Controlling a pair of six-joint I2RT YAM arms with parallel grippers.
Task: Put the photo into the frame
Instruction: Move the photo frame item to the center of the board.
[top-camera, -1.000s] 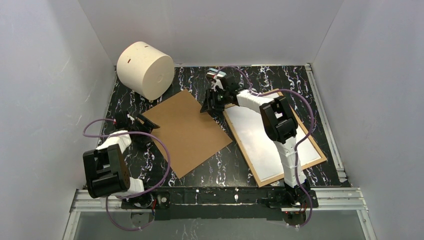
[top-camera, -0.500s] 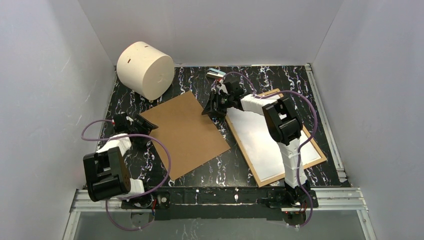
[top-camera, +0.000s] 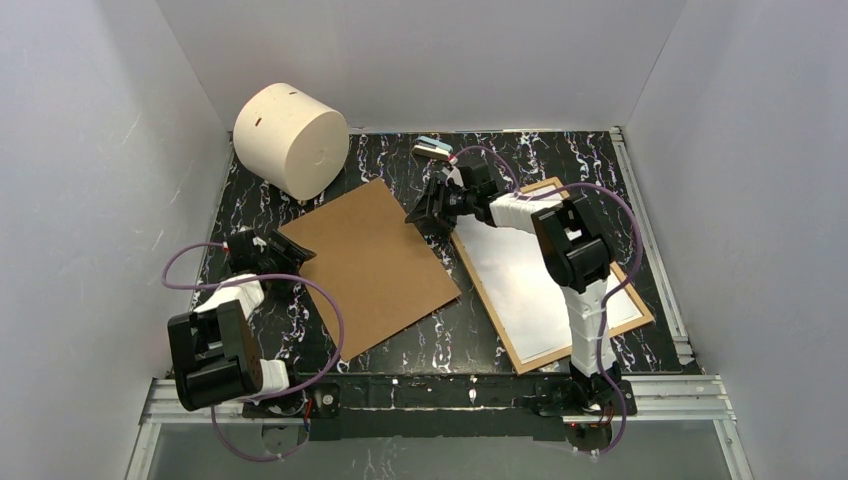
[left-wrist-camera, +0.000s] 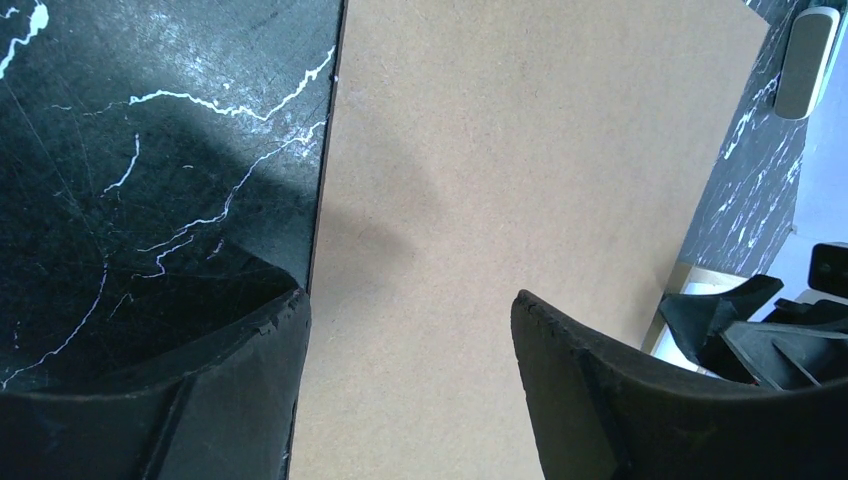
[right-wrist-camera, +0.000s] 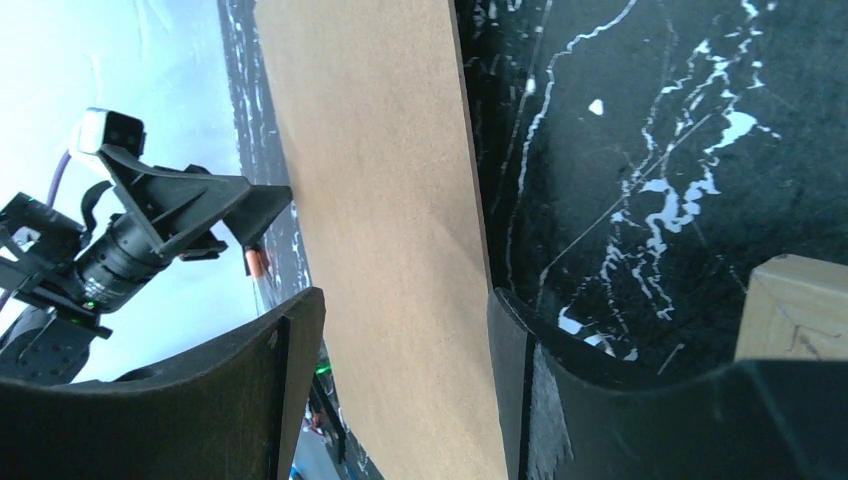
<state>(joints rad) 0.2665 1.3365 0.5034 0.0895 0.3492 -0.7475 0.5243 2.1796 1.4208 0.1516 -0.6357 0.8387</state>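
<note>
The left end effector (top-camera: 292, 251) and right end effector (top-camera: 421, 212) were seen wide and empty at opposite edges of the brown board (top-camera: 375, 262), mid-picture. The frame (top-camera: 643, 320) was laid lower right. The photo couldn't be made out. Gripping the board was likely called for next.

My left arm (top-camera: 235, 287) and right arm (top-camera: 585, 320) show white shells, black joint housings, looping purple cables (top-camera: 337, 322), and broad, curved matte-black fingers (left-wrist-camera: 610, 400).
</note>
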